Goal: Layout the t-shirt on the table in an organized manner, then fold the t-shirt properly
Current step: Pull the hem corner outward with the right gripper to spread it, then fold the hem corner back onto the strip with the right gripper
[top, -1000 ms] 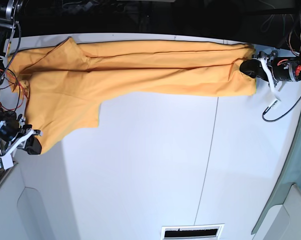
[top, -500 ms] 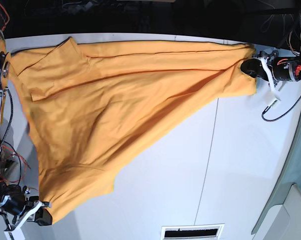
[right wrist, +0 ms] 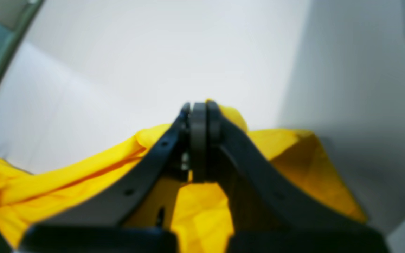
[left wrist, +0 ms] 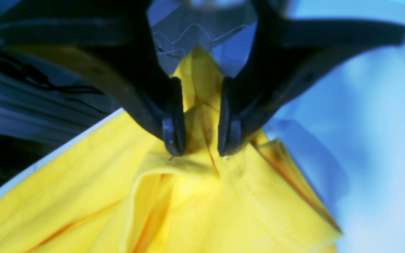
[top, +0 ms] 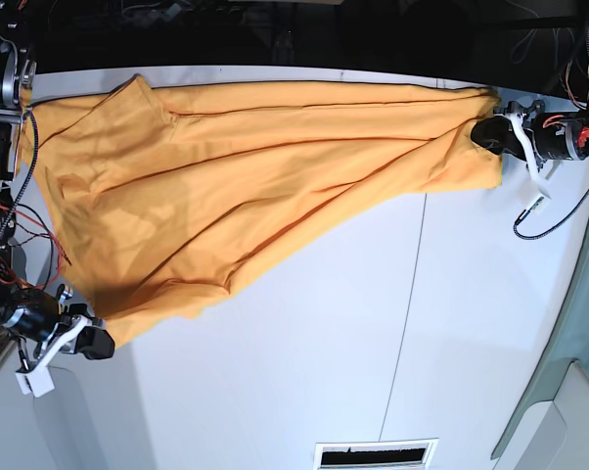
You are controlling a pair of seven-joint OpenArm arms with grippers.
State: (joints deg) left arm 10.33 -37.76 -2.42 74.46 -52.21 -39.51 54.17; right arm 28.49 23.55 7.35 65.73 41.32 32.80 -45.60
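Stretching the t-shirt (top: 236,186) across the tabletop (top: 373,333).
I see the left end effector (left wrist: 196,154) and the right end effector (right wrist: 198,116) each clamping a corner.

Overhead base view; two close wrist views, all sharing the t-shirt (top: 236,166).

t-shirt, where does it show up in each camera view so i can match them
Base view: the t-shirt spreads across the upper left, stretched between the right tool at lower left and the left tool at upper right.
Left wrist view: it fills the lower half, a bunch pinched in the tool.
Right wrist view: it lies across the lower middle, behind the shut tool.
Shared landmark: the white table.
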